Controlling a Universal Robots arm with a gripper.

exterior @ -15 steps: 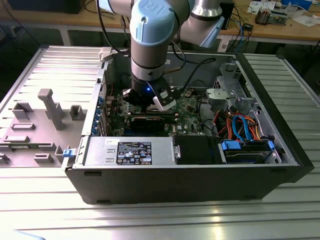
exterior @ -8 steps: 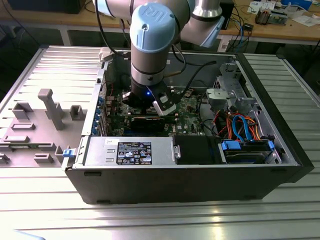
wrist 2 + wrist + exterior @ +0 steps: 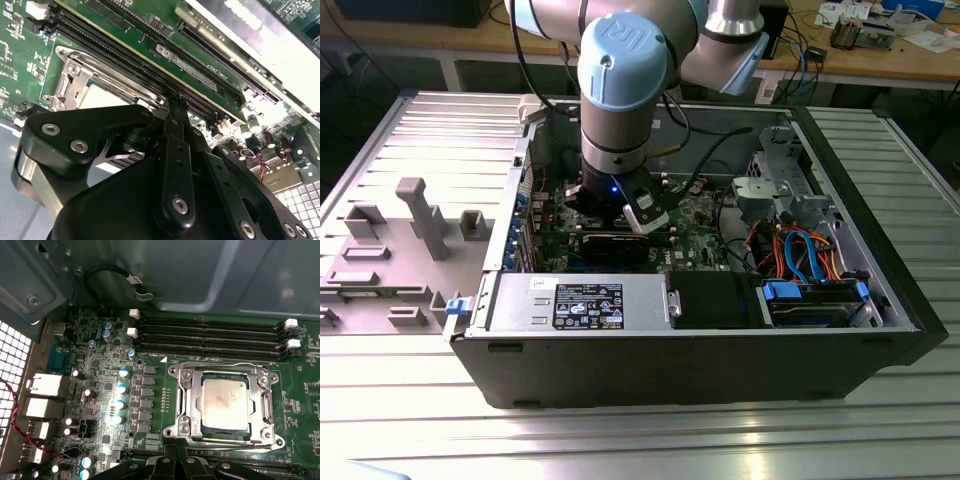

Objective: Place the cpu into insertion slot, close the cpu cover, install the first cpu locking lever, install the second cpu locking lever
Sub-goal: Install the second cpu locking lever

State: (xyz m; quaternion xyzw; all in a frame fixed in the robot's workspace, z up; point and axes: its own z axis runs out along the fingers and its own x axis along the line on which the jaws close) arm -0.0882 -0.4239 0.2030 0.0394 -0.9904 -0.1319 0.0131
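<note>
Closed and empty, gripper [image 3: 176, 456] hovers low over the motherboard, its fingertips just beside the cpu cover [image 3: 187, 390] already shut over the cpu [image 3: 225, 402] in its socket, so the locking-lever step seems in hand, needing a precise downward press.

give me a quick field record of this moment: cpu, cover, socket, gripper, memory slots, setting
cpu: seated in the insertion slot, silvery top face showing
cpu cover: closed flat, framing the cpu
insertion slot: on the green motherboard, mostly hidden under cpu and cover
gripper: at the cover's edge in the first wrist view, holding nothing that shows
memory slots: long black row beside the socket, a green module in those on the gripper's side
setting: open computer case on a slatted metal table, arm reaching in from above
</note>
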